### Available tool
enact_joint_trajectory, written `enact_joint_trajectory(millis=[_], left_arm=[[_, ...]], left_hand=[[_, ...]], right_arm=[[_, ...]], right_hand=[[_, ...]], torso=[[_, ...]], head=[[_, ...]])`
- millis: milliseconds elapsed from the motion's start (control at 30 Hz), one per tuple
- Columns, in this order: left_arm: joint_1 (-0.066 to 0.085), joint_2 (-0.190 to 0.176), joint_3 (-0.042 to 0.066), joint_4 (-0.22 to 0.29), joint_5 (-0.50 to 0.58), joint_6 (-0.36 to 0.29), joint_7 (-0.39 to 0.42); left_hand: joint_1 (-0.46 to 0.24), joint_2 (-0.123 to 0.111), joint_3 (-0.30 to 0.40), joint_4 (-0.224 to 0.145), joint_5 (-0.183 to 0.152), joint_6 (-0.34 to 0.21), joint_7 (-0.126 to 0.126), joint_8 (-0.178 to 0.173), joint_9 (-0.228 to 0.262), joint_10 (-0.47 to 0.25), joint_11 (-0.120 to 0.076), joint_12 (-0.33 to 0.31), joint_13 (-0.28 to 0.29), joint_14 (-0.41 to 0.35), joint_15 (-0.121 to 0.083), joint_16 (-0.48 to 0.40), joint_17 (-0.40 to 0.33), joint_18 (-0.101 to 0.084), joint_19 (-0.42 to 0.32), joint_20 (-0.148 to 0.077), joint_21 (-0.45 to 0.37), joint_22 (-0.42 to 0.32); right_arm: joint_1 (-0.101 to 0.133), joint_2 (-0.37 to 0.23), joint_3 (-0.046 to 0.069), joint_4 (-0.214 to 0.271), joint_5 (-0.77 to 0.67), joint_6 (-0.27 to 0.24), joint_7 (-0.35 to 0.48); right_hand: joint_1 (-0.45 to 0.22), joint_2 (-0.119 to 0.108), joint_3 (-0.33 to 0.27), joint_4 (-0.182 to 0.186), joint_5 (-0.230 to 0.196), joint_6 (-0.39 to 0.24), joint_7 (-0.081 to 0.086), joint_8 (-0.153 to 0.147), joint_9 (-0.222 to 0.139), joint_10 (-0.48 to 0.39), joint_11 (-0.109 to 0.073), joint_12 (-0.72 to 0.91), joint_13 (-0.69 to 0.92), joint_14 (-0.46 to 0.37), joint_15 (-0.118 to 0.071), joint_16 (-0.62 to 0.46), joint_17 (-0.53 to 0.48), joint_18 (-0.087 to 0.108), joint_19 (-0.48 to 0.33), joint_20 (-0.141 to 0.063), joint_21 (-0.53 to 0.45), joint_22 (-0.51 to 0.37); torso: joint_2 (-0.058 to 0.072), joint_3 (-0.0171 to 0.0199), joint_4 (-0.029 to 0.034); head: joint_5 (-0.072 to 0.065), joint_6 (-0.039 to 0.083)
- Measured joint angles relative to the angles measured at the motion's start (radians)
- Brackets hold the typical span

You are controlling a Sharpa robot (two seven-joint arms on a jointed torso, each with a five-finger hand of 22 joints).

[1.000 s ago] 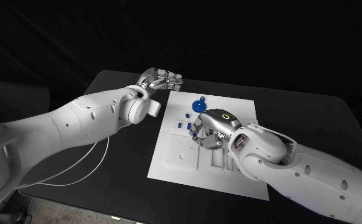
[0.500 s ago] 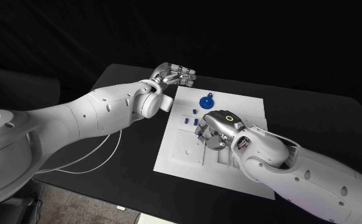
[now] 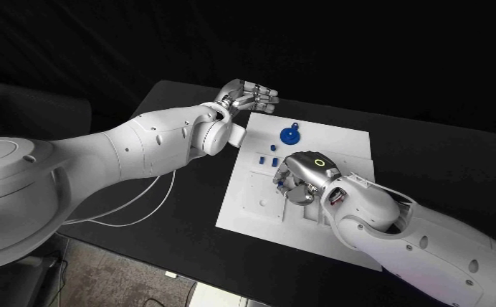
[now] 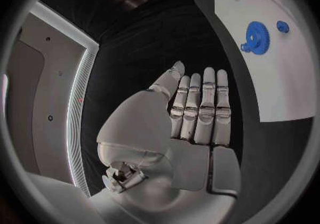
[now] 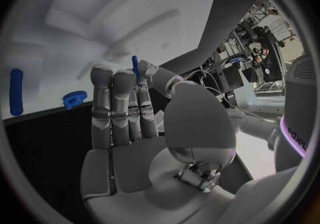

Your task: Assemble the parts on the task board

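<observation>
The white task board (image 3: pixel 331 150) lies in the middle of the black table. A blue gear (image 3: pixel 290 135) sits near its far edge, with small blue parts (image 3: pixel 271 155) just in front of it. My right hand (image 3: pixel 302 179) hovers over the board's middle, fingers curled. In the right wrist view it pinches a thin blue pin (image 5: pixel 135 67) between thumb and finger, and another blue peg (image 5: pixel 16 98) and the gear (image 5: pixel 74 98) lie on the board beyond. My left hand (image 3: pixel 249 97) hangs off the board's far left corner, fingers straight, holding nothing; the left wrist view shows the gear (image 4: pixel 256 36) past it.
The board has recessed slots (image 3: pixel 256 196) on its right half. Bare black table (image 3: pixel 186 199) lies left of the board and on its right (image 3: pixel 423 156). A white cable (image 3: pixel 145 203) trails under my left arm.
The camera has shifted, so the whole picture moved. Relative to the board, both hands stand much as before.
</observation>
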Motion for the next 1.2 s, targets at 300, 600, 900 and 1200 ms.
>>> enact_joint_trajectory(millis=[300,600,900,1200], left_arm=[[0.0,0.001,0.0,-0.001,0.001,-0.002,0.003],[0.0,0.001,0.0,-0.002,0.001,-0.002,0.005],[0.0,0.001,0.0,-0.003,0.002,-0.002,0.005],[0.0,0.0,0.0,-0.003,0.002,-0.001,0.006]], left_hand=[[-0.003,-0.003,-0.015,0.022,-0.021,-0.007,0.0,0.0,0.0,0.0,0.0,0.0,0.0,0.0,0.0,0.0,0.0,0.0,0.005,0.005,0.0,-0.043],[-0.003,-0.003,-0.019,0.026,-0.021,-0.007,0.0,0.0,0.0,0.0,0.0,0.0,0.0,-0.009,0.002,0.0,0.0,0.0,0.005,0.005,0.0,-0.069],[-0.003,-0.003,-0.023,0.029,-0.021,-0.007,0.0,0.0,0.0,0.0,0.0,0.0,0.0,-0.009,0.002,0.0,0.0,0.0,0.011,0.011,0.0,-0.102],[-0.003,-0.003,-0.023,0.029,-0.021,-0.007,0.0,0.0,0.0,-0.007,0.0,0.0,0.0,-0.009,0.002,0.0,0.0,0.0,0.011,0.011,0.0,-0.108]], right_arm=[[-0.011,0.007,-0.002,-0.005,-0.003,0.002,0.0],[-0.014,0.01,-0.003,-0.006,-0.005,0.004,0.0],[-0.015,0.008,-0.004,-0.005,-0.008,0.005,0.0],[-0.018,0.003,-0.005,-0.006,-0.021,0.004,-0.01]], right_hand=[[0.0,0.0,0.003,-0.003,-0.003,0.0,0.0,0.0,0.0,0.0,0.0,-0.001,-0.003,0.0,0.0,0.0,0.0,-0.002,0.0,0.0,0.0,0.0],[0.0,0.0,0.002,-0.003,-0.003,0.0,0.0,0.0,0.0,0.0,0.0,0.001,-0.002,0.0,0.0,0.0,-0.001,-0.006,0.0,0.0,0.0,0.0],[0.0,0.0,0.002,-0.003,-0.003,0.0,0.0,0.0,0.0,0.0,0.0,0.001,-0.001,0.0,0.0,0.0,-0.001,-0.007,0.0,0.0,0.0,0.0],[0.0,0.0,0.005,-0.006,-0.007,0.0,0.0,0.0,0.0,0.0,0.0,0.001,-0.001,0.002,0.002,0.004,-0.004,-0.008,0.002,-0.002,0.0,0.0]], torso=[[-0.001,0.0001,-0.0006],[-0.001,0.0014,-0.0008],[-0.002,0.0013,-0.0008],[-0.002,0.0002,-0.0009]], head=[[0.008,-0.007],[0.013,-0.008],[0.015,-0.009],[0.01,-0.011]])
